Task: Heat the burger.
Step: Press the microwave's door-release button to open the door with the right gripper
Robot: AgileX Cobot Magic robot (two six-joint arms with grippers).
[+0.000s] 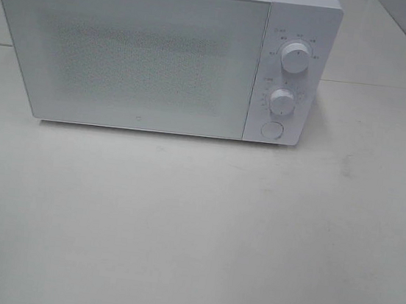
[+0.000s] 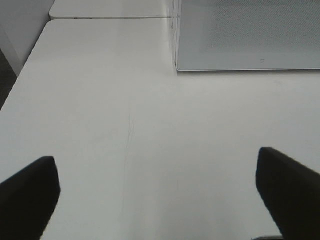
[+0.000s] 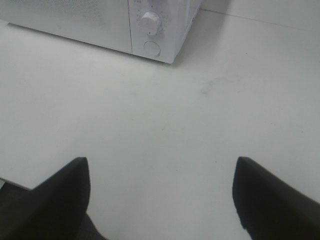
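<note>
step: start, microwave (image 1: 159, 54) shut, burger unseen | left gripper (image 2: 157, 197), right gripper (image 3: 160, 197): jaws wide apart, empty | next, likely: press microwave's round button (image 1: 271, 130)

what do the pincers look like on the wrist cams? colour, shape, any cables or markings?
Left pincer: two matte black fingers, broad and tapering to blunt, rounded tips. Right pincer: the same black wedge shape. No cables, labels or markings show, though both are close to the lens and blurred. The high camera shows no part of either arm.
</note>
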